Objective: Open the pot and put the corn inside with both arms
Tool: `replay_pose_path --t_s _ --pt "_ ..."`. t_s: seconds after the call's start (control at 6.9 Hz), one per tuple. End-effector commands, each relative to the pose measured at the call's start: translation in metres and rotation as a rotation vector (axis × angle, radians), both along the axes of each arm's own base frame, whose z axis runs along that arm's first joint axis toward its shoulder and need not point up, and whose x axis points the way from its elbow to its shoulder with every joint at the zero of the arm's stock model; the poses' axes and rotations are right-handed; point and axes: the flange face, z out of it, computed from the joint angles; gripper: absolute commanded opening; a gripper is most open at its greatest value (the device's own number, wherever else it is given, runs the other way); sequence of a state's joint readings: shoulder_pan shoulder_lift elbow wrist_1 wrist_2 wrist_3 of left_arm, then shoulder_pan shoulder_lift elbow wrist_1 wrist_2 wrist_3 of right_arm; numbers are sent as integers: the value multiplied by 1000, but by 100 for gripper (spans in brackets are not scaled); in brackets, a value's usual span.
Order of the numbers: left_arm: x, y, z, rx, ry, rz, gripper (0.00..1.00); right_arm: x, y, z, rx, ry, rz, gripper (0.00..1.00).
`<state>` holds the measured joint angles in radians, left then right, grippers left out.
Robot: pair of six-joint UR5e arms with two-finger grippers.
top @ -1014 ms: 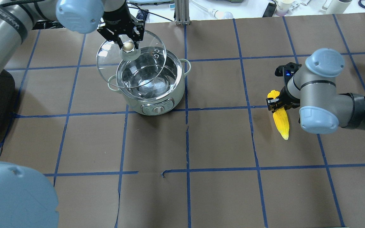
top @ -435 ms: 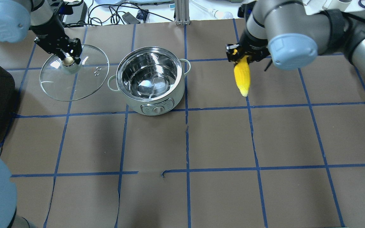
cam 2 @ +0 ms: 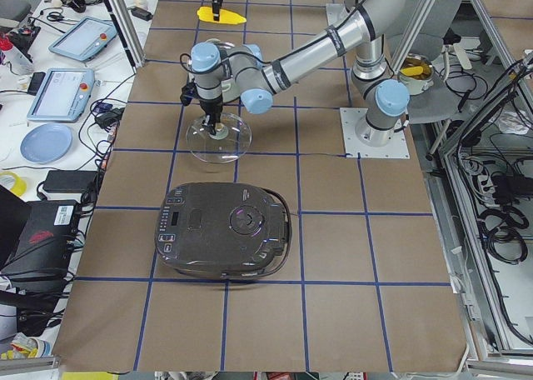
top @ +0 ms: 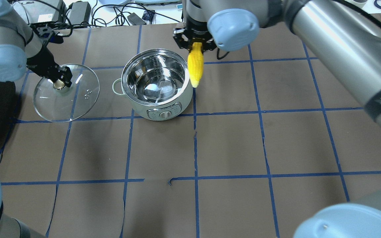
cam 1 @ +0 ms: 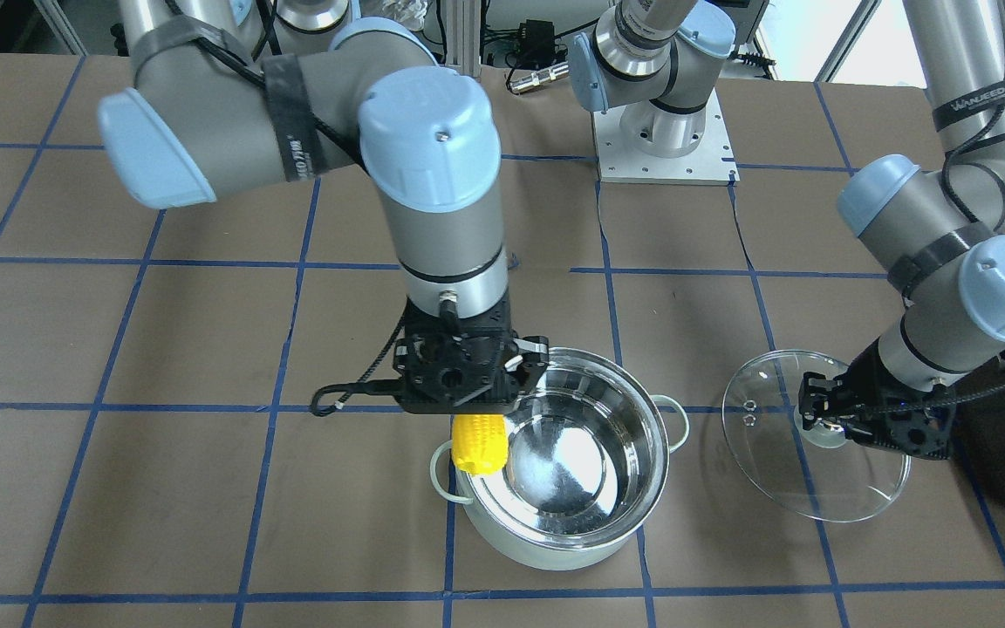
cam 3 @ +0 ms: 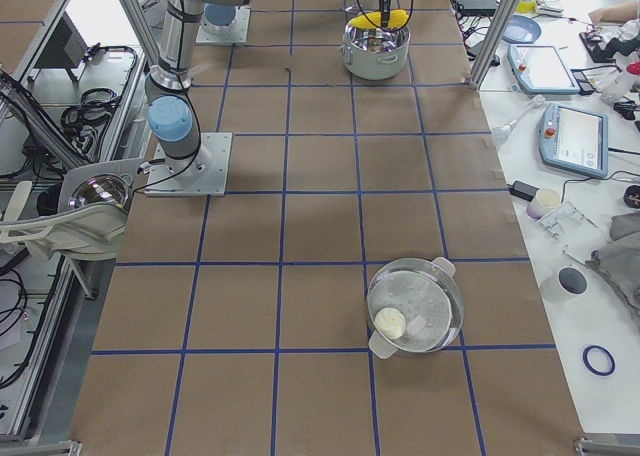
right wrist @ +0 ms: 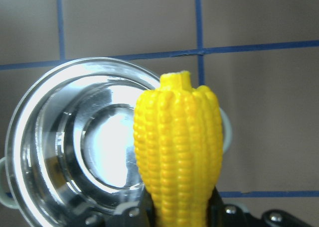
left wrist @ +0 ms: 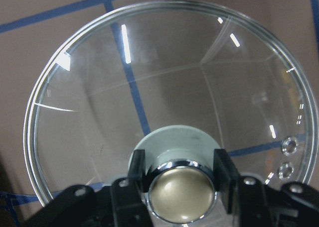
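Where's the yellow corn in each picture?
Front-facing: corn low centre, at the left rim of the pot.
Overhead: corn top centre, by the pot's right rim.
Exterior left: corn tiny, at the top edge.
Exterior right: corn at top, just above the pot.
Left wrist: not in it.
Right wrist: corn in the centre.
Shared landmark: the pot.

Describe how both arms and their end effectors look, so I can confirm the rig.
Both the left arm and right arm are silver-grey tubes with rounded light-blue joint caps and black straps bearing white lettering. The left end effector and right end effector are black, boxy, two-fingered. A thin black cable loops off the right wrist.
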<state>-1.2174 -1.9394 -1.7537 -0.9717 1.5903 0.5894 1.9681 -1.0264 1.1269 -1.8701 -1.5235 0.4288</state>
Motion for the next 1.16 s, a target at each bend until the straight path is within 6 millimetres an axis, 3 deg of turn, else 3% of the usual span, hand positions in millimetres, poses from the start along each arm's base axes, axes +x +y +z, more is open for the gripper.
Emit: replay_pose_path --t_s 0.0,0.14,0.29,0.43,0.58,0.72,0.87,1.01 --pt "0 22 -37 24 11 1 0 59 -7 -35 0 -1 54 22" --pt "0 20 -40 28 13 1 73 66 -6 -47 10 3 62 25" --pt "2 17 -34 30 8 12 100 76 -11 -67 -1 -6 55 25" --pt "2 13 -18 67 18 9 100 80 -17 -87 -1 -6 53 27" --pt "-7 6 18 128 36 -6 100 82 -15 -90 6 -7 46 32" --pt "-10 1 66 158 48 -2 100 82 -13 -99 19 -1 51 45" --pt "-30 -6 117 139 38 -34 100 83 -14 -100 -3 -14 51 66" --pt "-57 -4 165 143 31 -52 100 82 -13 -100 -14 -27 13 94"
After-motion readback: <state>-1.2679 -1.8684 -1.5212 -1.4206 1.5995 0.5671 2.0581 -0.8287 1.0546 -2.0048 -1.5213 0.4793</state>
